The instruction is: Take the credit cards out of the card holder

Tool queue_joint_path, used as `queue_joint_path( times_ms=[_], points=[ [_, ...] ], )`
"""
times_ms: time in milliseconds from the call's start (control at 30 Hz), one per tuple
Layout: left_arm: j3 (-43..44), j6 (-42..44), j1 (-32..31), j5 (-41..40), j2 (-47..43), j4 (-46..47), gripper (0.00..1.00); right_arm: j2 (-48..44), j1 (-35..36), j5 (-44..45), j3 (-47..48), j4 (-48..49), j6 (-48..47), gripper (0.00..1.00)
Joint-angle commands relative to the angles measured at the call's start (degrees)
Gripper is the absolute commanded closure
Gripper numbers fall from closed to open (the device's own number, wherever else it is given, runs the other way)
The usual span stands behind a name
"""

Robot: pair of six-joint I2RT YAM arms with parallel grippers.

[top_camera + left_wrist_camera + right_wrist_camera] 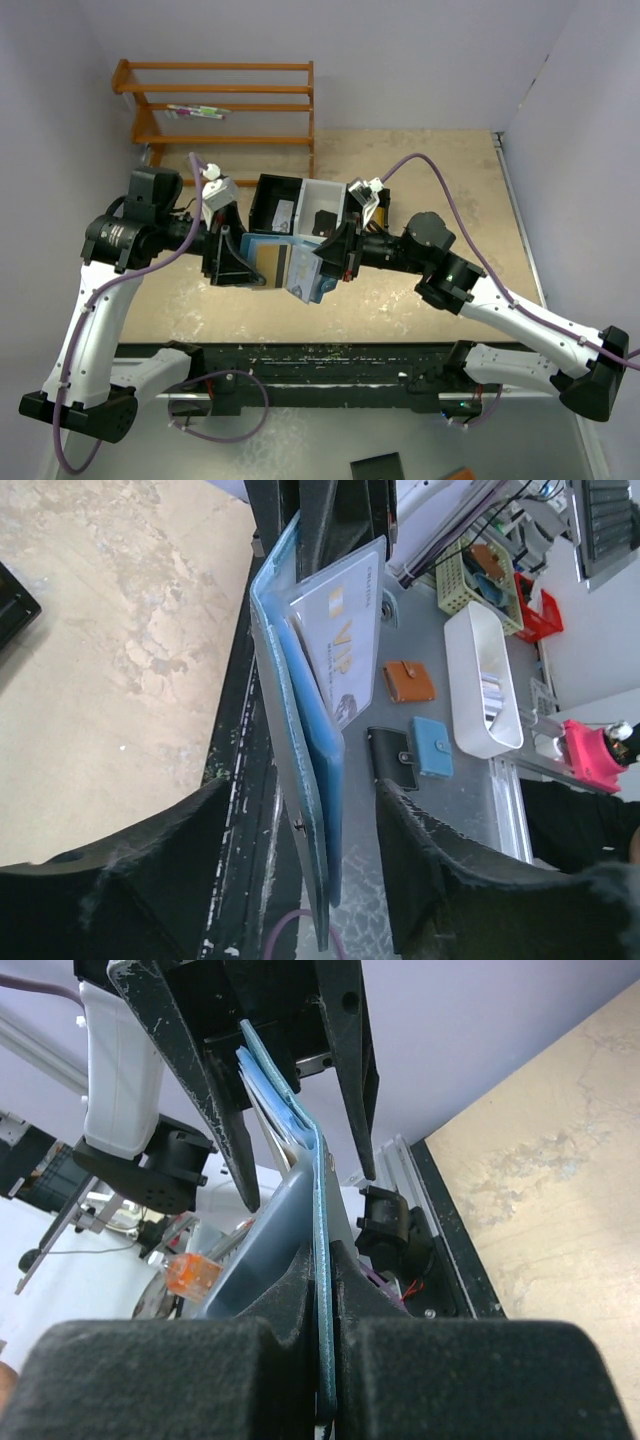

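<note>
The blue card holder hangs in the air between both arms, above the table's near part. My right gripper is shut on one flap of the card holder, pinching its edge. My left gripper stands open around the card holder, and its fingers do not touch it. A pale credit card marked VIP sits in a clear pocket of the open holder. In the top view a gold-tan card shows next to my left gripper, opposite my right gripper.
A black-and-white three-compartment tray lies just behind the grippers. A wooden rack stands at the back left. The black rail runs along the near table edge. Off the table are a white bin and small wallets.
</note>
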Motion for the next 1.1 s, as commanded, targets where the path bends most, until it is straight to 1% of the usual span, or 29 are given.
queue_joint_path(
  times_ms=[0, 133, 200, 267, 367, 433, 467, 500, 567, 600, 667, 767, 833, 867, 1000, 1067],
  points=[
    [1.1, -0.5, 0.1, 1.7, -0.1, 1.3, 0.43, -1.6, 0.3, -1.4, -0.1, 4.2, 0.5, 1.0],
    [-0.3, -5.3, 0.1, -4.4, -0.7, 6.7, 0.64, -1.4, 0.2, -1.7, -0.3, 4.7, 0.4, 1.0],
    [-0.8, -6.5, 0.1, -7.6, -0.9, 8.2, 0.76, -1.3, 0.3, -2.2, -0.6, 5.0, 0.7, 1.0],
    [-0.6, -6.8, 0.1, -10.1, -0.9, 8.5, 0.84, -1.5, 0.2, -2.5, -1.1, 5.8, 1.2, 1.0],
    [0.1, -6.2, 0.1, -10.3, -1.1, 8.0, 0.89, -1.9, 0.2, -2.0, -0.7, 4.7, 0.9, 1.0],
    [1.0, -5.5, 0.1, -9.6, -1.0, 6.8, 0.9, -2.2, -0.1, -1.4, 0.5, 1.7, -0.5, 1.0],
    [1.5, -5.0, 0.1, -9.3, -0.9, 6.1, 0.92, -2.3, -0.5, -1.2, 1.0, 0.1, -1.2, 0.94],
    [2.3, -4.6, 0.1, -8.9, -0.8, 4.9, 0.93, -2.4, -1.1, -1.2, 1.3, -1.5, -1.8, 0.85],
    [2.9, -4.4, 0.1, -7.8, -0.4, 3.6, 0.95, -2.9, -3.5, -1.8, 1.7, -3.8, -2.1, 0.62],
    [3.1, -4.6, 0.1, -7.3, -0.3, 3.2, 0.96, -3.2, -5.0, -2.5, 1.7, -4.6, -2.1, 0.53],
    [3.3, -5.4, 0.1, -6.5, 0.1, 2.8, 0.98, -3.8, -8.3, -3.8, 1.9, -7.5, -2.1, 0.41],
    [3.1, -5.5, 0.1, -6.3, 0.6, 2.4, 1.0, -6.1, -12.5, -4.4, 2.9, -12.1, -4.1, 0.32],
    [3.3, -4.7, 0.1, -7.5, 1.0, 1.6, 1.0, -7.4, -13.8, -3.2, 3.3, -15.6, -6.3, 0.28],
    [3.4, -4.3, 0.1, -7.8, 1.4, 1.4, 1.0, -7.9, -14.1, -3.3, 5.2, -16.3, -6.9, 0.27],
    [3.4, -4.9, 0.1, -6.9, 1.8, 1.7, 1.0, -7.8, -14.1, -6.1, 4.9, -16.0, -7.4, 0.21],
    [3.7, -5.0, 0.1, -6.5, 1.9, 1.7, 1.0, -7.2, -14.1, -7.0, 4.3, -13.0, -7.2, 0.19]
  ],
)
